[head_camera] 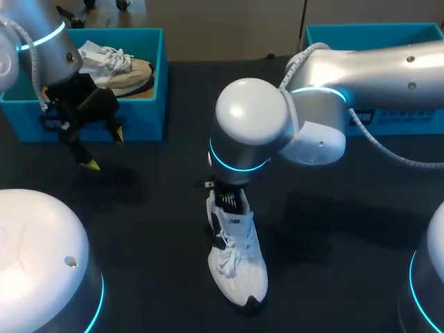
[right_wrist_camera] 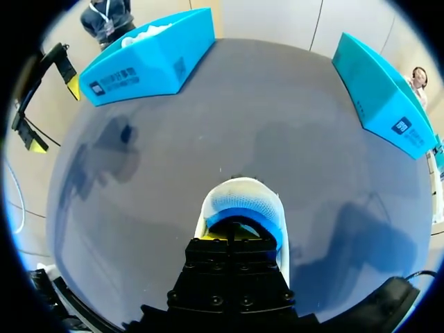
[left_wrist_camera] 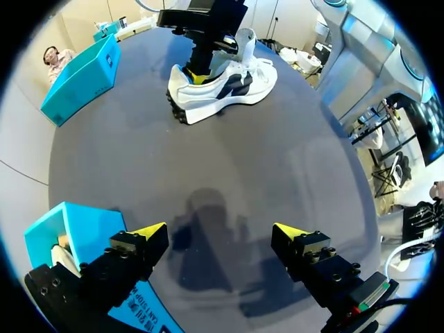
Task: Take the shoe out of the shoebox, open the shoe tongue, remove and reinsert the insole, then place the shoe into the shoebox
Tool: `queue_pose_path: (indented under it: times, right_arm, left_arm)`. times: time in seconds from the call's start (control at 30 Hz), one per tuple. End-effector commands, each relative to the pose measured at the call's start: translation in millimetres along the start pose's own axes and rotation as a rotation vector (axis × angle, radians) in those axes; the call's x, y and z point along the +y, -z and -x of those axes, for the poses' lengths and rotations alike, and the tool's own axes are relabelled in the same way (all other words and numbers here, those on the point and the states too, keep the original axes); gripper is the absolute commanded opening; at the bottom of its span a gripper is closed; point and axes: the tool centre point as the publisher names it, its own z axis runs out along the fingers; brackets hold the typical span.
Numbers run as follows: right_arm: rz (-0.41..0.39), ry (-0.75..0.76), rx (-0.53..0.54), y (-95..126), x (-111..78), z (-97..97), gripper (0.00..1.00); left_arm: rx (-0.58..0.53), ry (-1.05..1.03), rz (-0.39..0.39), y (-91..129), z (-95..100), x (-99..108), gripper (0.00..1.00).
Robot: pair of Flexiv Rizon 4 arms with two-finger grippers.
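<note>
A white shoe [head_camera: 239,267] with dark side marks lies on the black table in the middle, toe toward the front edge. My right arm reaches in from the right, and its gripper [head_camera: 232,201] points down into the shoe's heel opening. In the right wrist view the gripper [right_wrist_camera: 236,234] is shut, its yellow tips sunk inside the shoe [right_wrist_camera: 243,198]; anything between them is hidden. The left wrist view shows the shoe [left_wrist_camera: 229,83] upright on its sole with its tongue raised. My left gripper [head_camera: 104,148] hangs open and empty over the table in front of the left shoebox [head_camera: 146,114].
The left shoebox holds a second light shoe [head_camera: 114,66]. Another blue box [head_camera: 361,28] stands at the back right, partly behind my right arm. The left gripper [left_wrist_camera: 220,232] has bare table under it and the left box's corner [left_wrist_camera: 76,229] beside it.
</note>
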Motion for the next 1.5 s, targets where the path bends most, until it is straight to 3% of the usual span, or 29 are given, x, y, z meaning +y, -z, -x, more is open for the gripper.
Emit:
queue_pose_path:
  times: [0.03,0.23,0.47,0.8,1.17,1.5]
  right_arm:
    - [0.042,0.005,-0.013,12.0,-0.1,-1.5,0.0]
    - [0.098,0.021,-0.051,32.9,3.5,-5.7,0.0]
    - [0.129,0.019,-0.066,37.8,7.7,-1.3,0.0]
    - [0.14,0.018,-0.05,24.5,16.7,2.0,0.0]
    - [0.173,0.021,-0.059,25.6,19.4,2.9,0.0]
    - [0.131,0.018,-0.032,0.5,21.5,11.5,0.0]
  left_arm:
    - [0.0,0.0,0.004,0.7,-0.6,-0.1,1.0]
    - [0.0,0.0,0.004,0.7,-0.6,-0.1,1.0]
    - [0.0,0.0,0.004,0.7,-0.6,-0.1,1.0]
    - [0.0,0.0,0.004,0.7,-0.6,-0.1,1.0]
    - [0.0,0.0,0.004,0.7,-0.6,-0.1,1.0]
    - [0.0,0.0,0.004,0.7,-0.6,-0.1,1.0]
